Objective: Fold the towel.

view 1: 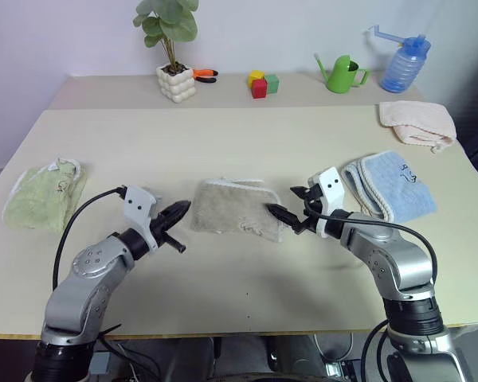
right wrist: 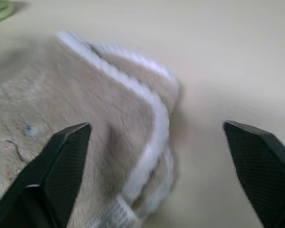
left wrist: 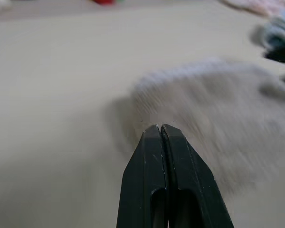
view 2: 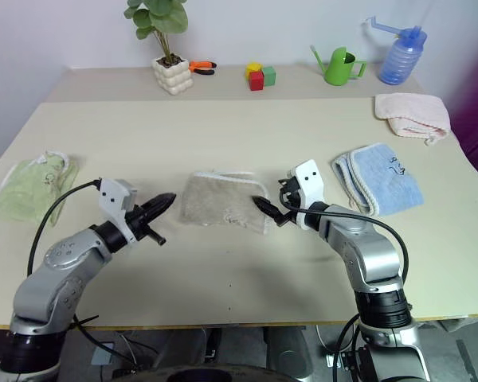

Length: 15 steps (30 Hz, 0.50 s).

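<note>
Tabletop (view 1: 247,143): towel (view 1: 235,208) folded; left gripper (view 1: 179,211) closed, right gripper (view 1: 285,204) open, both beside towel. Next: close right gripper.

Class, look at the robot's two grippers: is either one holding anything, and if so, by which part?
Nothing is held. The left gripper is shut on nothing, beside the towel. The right gripper is open, its fingers either side of the towel's white-edged end.

No legible text, brand or number found. Small dark marks on the light blue towel (view 1: 389,186) cannot be read.
</note>
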Available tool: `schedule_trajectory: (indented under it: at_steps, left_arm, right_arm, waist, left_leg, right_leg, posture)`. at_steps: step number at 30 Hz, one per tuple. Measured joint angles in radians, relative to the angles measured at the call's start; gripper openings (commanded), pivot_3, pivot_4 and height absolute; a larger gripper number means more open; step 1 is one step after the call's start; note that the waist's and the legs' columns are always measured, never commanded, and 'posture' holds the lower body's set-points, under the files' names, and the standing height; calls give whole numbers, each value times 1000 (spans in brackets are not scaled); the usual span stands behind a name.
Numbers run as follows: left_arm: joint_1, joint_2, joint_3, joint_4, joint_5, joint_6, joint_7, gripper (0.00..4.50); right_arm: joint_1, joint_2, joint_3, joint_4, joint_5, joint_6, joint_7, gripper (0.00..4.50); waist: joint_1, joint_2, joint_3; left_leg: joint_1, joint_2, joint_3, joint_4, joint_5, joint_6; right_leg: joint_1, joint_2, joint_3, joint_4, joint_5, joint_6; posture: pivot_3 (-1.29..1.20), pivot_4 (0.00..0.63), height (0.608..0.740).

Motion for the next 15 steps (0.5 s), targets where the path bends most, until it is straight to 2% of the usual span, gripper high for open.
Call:
schedule_trajectory:
  at_steps: [9, 12, 15]
  left_arm:
    - [13, 5, -15, -20, 2, -4, -29, 0]
    - [19, 3, -25, -21, 8, -7, -25, 0]
    - [31, 0, -35, -22, 20, -7, -18, 0]
  right_arm:
    - [-52, 93, 44, 79, 28, 66, -41, 4458]
    - [-74, 129, 66, 111, 30, 65, -41, 3575]
    - [-84, 155, 77, 119, 37, 65, -38, 2164]
  waist:
    - [0, 0, 0]
    - [-3, 1, 0]
    - [-2, 1, 0]
  left_leg:
    - [0, 0, 0, 0, 0, 0]
    - [0, 0, 0, 0, 0, 0]
    - [0, 0, 0, -1, 0, 0]
  right_leg:
    - [0, 0, 0, 0, 1, 1]
    - [-1, 0, 0, 0, 1, 1]
    - [-1, 0, 0, 0, 1, 1]
  posture:
    - [0, 150, 727]
    - [0, 150, 727]
    - [0, 150, 727]
